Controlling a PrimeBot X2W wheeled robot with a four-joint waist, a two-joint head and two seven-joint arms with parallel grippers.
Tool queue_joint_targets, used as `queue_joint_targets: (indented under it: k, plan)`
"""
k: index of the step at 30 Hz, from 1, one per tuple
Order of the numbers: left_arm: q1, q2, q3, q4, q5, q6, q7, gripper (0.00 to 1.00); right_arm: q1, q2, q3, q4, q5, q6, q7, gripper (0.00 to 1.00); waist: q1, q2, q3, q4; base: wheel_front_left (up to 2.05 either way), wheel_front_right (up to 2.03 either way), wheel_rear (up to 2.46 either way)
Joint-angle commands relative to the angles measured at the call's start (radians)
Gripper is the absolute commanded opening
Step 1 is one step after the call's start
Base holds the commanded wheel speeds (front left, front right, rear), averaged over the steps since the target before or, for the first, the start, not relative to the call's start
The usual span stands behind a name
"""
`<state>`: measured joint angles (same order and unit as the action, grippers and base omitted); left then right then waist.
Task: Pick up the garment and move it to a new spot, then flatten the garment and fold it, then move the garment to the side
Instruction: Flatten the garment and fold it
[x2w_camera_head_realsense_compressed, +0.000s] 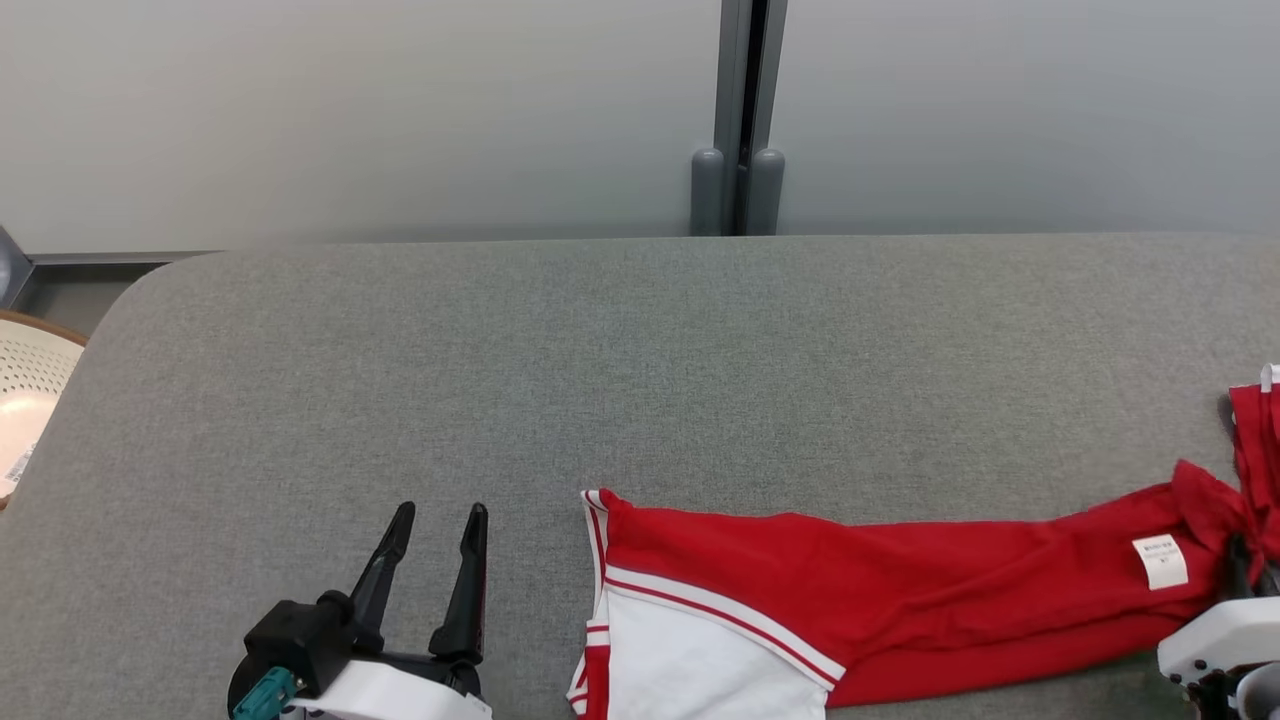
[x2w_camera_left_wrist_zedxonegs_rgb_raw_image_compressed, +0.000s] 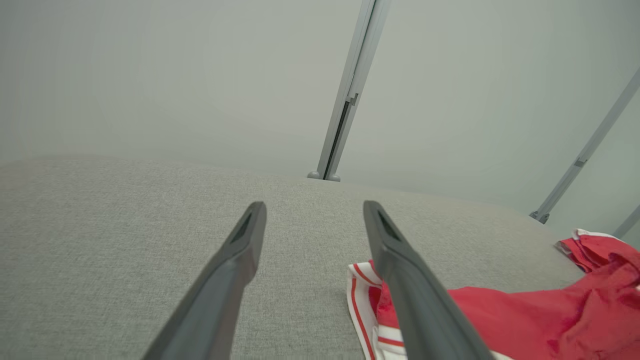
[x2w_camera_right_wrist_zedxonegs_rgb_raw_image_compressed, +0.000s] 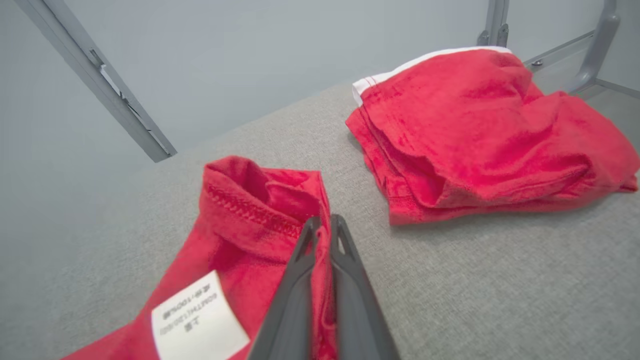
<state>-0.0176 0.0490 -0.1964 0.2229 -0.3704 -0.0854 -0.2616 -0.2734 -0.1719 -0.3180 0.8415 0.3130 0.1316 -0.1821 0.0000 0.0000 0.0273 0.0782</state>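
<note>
soft even light, faint shadows, sharp

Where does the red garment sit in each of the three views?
Head view: garment along the bottom edge, from centre to right.
Left wrist view: garment in the lower right corner.
Right wrist view: garment at lower left, pinched in the right pincer, with a separate folded garment at upper right.
Shared landmark: the grey table beneath it.
</note>
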Motion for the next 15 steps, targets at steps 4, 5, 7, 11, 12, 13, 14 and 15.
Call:
queue_joint_targets:
  k: [4, 5, 7, 11, 12, 13, 14, 15]
  plan:
    - [0.022, 0.003, 0.005, -0.001, -0.009, 0.01, -0.004, 1.0, -0.014, 0.032, 0.056, -0.11, -0.003, -0.002, 0.017, 0.0, 0.0, 0.0, -0.033, -0.005, 0.0, 0.0, 0.0]
    - [0.027, 0.003, 0.005, -0.002, -0.01, 0.012, -0.004, 1.0, -0.012, 0.041, 0.073, -0.146, 0.003, -0.002, 0.028, 0.0, 0.0, 0.0, -0.039, -0.007, 0.0, 0.0, 0.0]
    - [0.03, 0.004, 0.005, -0.005, -0.011, 0.016, -0.004, 1.0, -0.003, 0.06, 0.114, -0.224, 0.008, -0.001, 0.055, 0.0, 0.0, 0.0, -0.049, -0.009, 0.0, 0.0, 0.0]
    - [0.031, 0.004, 0.001, -0.009, -0.017, 0.018, -0.004, 1.0, 0.033, 0.099, 0.225, -0.402, 0.031, -0.001, 0.139, 0.0, 0.0, 0.0, -0.064, -0.008, 0.0, 0.0, 0.0]
    - [0.03, 0.004, -0.002, -0.01, -0.02, 0.019, -0.004, 1.0, 0.043, 0.104, 0.254, -0.446, 0.041, -0.001, 0.162, 0.0, 0.0, 0.0, -0.068, -0.006, 0.0, 0.0, 0.0]
    - [0.03, 0.004, -0.004, -0.011, -0.022, 0.021, -0.004, 1.0, 0.053, 0.108, 0.285, -0.487, 0.05, -0.001, 0.183, 0.0, 0.0, 0.0, -0.071, -0.004, 0.0, 0.0, 0.0]
    - [0.03, 0.004, -0.006, -0.01, -0.022, 0.022, -0.004, 1.0, 0.063, 0.113, 0.316, -0.525, 0.06, -0.001, 0.204, 0.0, 0.0, 0.0, -0.073, -0.001, 0.0, 0.0, 0.0]
    - [0.031, 0.003, -0.008, -0.011, -0.024, 0.023, -0.004, 1.0, 0.075, 0.117, 0.348, -0.561, 0.073, -0.001, 0.224, 0.0, 0.0, 0.0, -0.075, 0.002, 0.0, 0.0, 0.0]
